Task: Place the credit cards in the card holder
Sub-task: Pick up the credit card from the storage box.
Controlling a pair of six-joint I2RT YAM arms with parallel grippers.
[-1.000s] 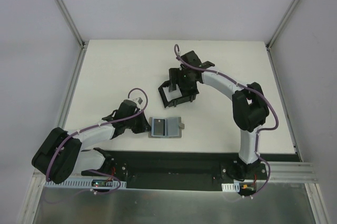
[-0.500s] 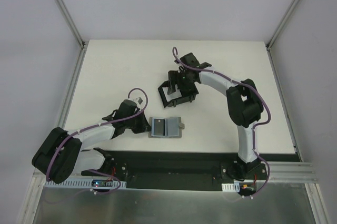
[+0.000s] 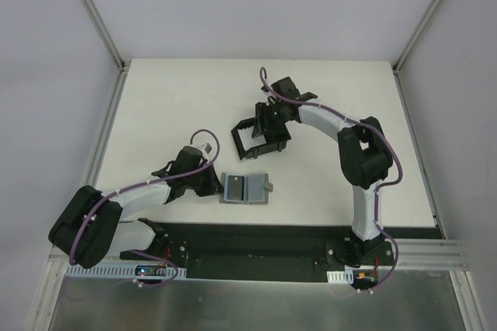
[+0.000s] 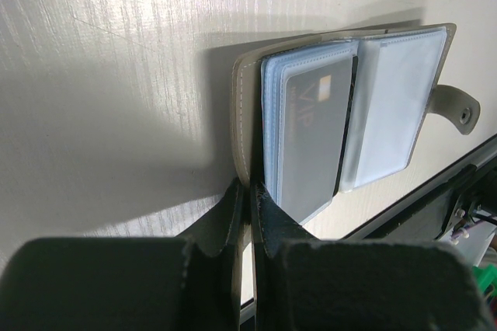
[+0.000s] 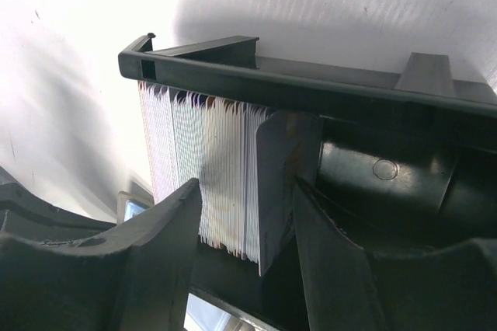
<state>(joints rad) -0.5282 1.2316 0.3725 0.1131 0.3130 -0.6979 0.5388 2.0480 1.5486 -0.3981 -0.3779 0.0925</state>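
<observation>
Right end effector point(image 5: 245, 191) spread astride credit cards point(image 5: 210, 160), forearm angled left; left one point(image 4: 247, 191) closed.

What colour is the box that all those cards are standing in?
Black. The box shows best in the right wrist view.

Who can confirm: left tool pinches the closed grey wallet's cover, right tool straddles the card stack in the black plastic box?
Not closed: the grey wallet lies open, per the left wrist view. The left tool does pinch its cover; the right tool straddles the card stack in the black plastic box.
</observation>
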